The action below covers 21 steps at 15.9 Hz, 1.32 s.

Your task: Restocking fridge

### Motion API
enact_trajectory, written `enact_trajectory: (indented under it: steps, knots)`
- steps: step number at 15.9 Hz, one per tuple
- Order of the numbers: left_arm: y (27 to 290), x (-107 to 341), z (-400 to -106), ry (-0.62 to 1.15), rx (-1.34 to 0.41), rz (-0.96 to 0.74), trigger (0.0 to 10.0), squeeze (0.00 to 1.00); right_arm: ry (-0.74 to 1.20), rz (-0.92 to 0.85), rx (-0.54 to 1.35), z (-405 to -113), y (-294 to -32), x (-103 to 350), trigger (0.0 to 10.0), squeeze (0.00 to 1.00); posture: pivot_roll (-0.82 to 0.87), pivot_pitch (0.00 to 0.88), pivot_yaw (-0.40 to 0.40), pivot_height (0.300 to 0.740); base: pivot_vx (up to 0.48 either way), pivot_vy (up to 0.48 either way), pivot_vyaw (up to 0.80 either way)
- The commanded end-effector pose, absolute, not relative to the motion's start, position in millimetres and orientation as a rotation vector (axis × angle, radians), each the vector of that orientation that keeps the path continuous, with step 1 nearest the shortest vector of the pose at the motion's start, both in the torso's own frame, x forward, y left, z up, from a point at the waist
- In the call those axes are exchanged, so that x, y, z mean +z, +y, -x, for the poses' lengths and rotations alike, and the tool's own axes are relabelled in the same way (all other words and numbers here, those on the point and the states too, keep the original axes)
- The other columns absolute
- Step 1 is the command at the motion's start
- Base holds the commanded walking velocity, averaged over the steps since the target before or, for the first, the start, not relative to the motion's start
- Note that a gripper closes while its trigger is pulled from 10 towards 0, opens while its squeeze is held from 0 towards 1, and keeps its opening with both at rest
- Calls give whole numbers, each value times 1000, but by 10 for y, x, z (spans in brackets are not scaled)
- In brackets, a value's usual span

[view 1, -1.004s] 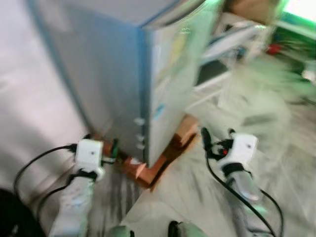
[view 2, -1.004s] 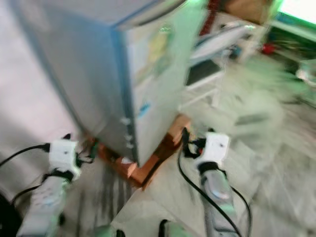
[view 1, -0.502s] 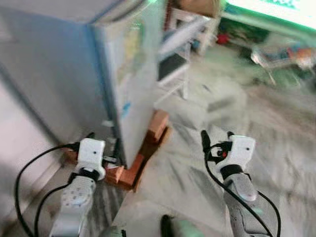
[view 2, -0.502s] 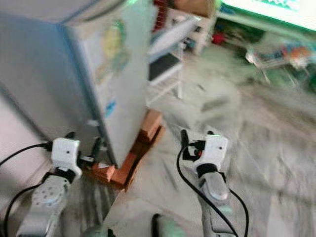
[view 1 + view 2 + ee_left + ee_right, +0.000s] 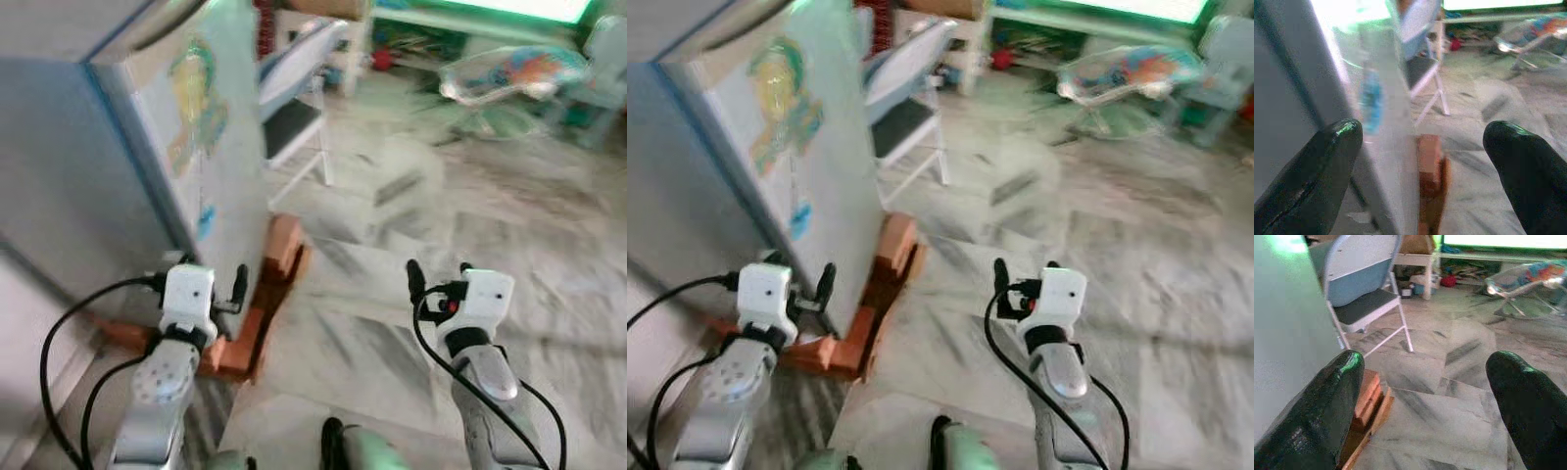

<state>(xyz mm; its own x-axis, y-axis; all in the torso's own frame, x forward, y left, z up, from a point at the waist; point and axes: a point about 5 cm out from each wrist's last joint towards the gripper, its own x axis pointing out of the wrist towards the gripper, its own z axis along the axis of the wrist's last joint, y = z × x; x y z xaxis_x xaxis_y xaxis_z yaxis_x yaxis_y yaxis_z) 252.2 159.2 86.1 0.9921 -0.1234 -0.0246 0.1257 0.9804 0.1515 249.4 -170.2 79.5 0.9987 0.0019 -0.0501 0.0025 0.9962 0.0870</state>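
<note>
Fridge: the fridge is the big grey box I must fill. It stands on a low stand of bricks on the marble floor. Its door is shut, and a picture sticker is on the front.

Left gripper: my left gripper is just beside the bottom front corner of the fridge. From the left wrist, its two black fingers are spread wide apart. It holds nothing.

Right gripper: my right gripper is off to the side of the fridge, over the bare floor. Its fingers are spread wide too, and it holds nothing.

Behind the fridge: a folding chair stands near the fridge. A baby bouncer sits far from the fridge, near the back wall.

How the fridge will act: I think it is very heavy and hard and will not move. The door should swing if I pull it, but it may stick shut at first. The front looks smooth and slippery.

Where to hold: I would pull at the door's edge or handle. I cannot see a handle from here, and the picture is a bit blurry.

Food: I cannot see any food to put in yet.
</note>
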Motion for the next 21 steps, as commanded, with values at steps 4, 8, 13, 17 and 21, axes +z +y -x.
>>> enact_trajectory:
  steps: [4,8,13,17,21]
  knots:
    - [1813,799,-2711,57,-29,-147,10000,0,55,-69,7,-2476,-1697,808,10000,0,77,149,-42,740,0,0,0]
    - [1701,742,-2978,73,-45,-154,10000,0,63,-62,12,-2464,-1675,799,10000,0,52,146,-38,740,0,0,0]
    - [1845,799,-3212,72,53,-173,10000,0,62,-55,-8,-2423,-1731,815,10000,0,40,157,-42,740,0,0,0]
    - [1837,804,-3289,65,18,-170,10000,0,72,-56,-1,-2427,-1723,799,10000,0,52,160,-42,740,0,0,0]
    - [1479,921,-3449,27,-109,-160,10000,0,195,-40,10,-2266,-1830,577,10000,0,46,158,-48,740,0,0,0]
